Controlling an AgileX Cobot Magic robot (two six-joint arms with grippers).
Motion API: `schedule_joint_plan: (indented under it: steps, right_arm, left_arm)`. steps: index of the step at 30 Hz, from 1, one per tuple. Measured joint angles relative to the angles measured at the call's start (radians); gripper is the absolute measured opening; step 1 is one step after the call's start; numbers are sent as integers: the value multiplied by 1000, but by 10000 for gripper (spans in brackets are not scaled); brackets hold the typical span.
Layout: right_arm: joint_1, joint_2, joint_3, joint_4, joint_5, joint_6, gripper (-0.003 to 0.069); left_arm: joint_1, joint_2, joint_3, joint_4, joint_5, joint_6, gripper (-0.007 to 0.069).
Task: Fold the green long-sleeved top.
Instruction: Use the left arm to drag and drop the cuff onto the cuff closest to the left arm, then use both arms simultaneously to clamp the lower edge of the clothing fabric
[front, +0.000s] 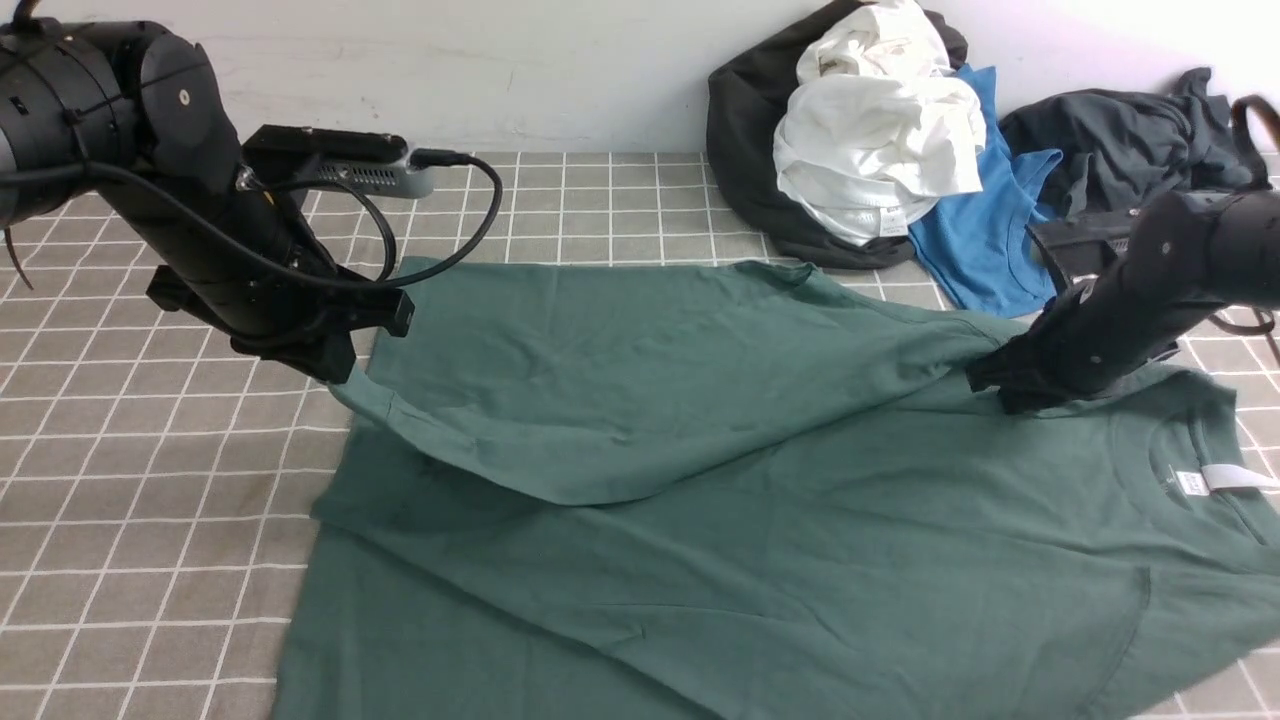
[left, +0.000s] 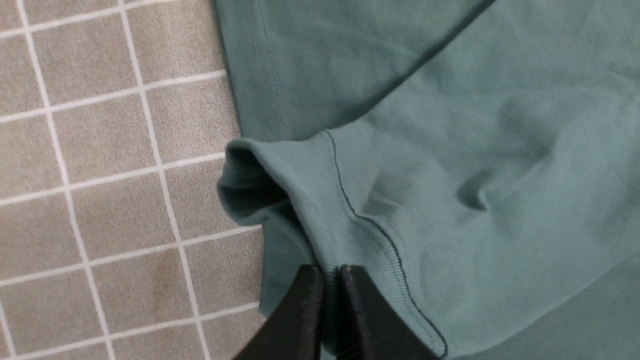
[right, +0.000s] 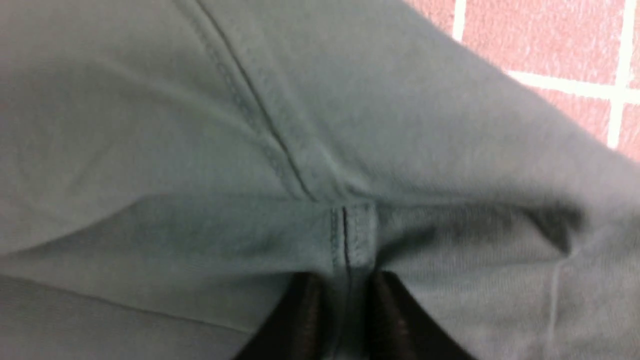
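Subj: green long-sleeved top (front: 700, 480), spread on worktop (front: 150, 480) covered w/ grey cloth, white grid. Matte cotton knit, soft creases. One sleeve lies across body as a broad, curved fold. L fingers (left: 300, 310) nipped tight on ribbed cuff edge; cuff mouth gapes oval. R fingers (right: 300, 315) narrow, pinching stitched seam ridge nr shoulder. White neck label (front: 1225, 478) at R side.

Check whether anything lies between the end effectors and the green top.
Nothing visible does. The left end effector is shut and the right end effector is closing on the green long-sleeved top. The clothes pile lies beyond it, by the wall.
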Motion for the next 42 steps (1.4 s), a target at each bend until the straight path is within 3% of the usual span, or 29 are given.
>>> schedule_joint_plan:
  steps: [3,10,14,19,20,22,23,26,31,32,33,36,42]
  right_arm:
    - [0,0,-41,-54,29,-24,9]
    - [-3,-20,-167,-208,185,-35,1]
    - [-3,-22,-174,-216,237,-38,1]
    - [-3,-23,-175,-197,290,-53,42]
    - [-3,-29,-175,-190,316,-54,83]
    - [-3,-37,-175,-182,336,-48,120]
    - [-3,-68,-175,-163,369,-29,168]
    - [-2,-156,-173,-81,446,-20,227]
    - [28,-329,-117,40,449,-59,221]
    - [64,-405,-67,79,426,-88,204]
    - [64,-413,-60,83,422,-88,202]
    - [159,-511,48,120,352,-145,169]
    - [252,-532,140,123,309,-234,160]
  left_arm:
    - [0,0,0,-3,0,0,16]
    - [0,-14,6,-1,52,11,16]
    - [0,-16,28,1,84,49,23]
    - [0,-15,73,1,98,123,129]
    - [0,-26,76,0,104,129,192]
    - [0,-44,77,-1,108,130,242]
    - [-7,-82,83,1,120,130,311]
    - [-48,-187,135,26,138,131,382]
    - [-176,-301,315,70,151,226,406]
    - [-235,-318,407,77,142,313,406]
    - [-242,-319,418,77,139,313,406]
    - [-334,-315,580,87,49,480,406]
    - [-358,-238,669,151,-42,591,406]
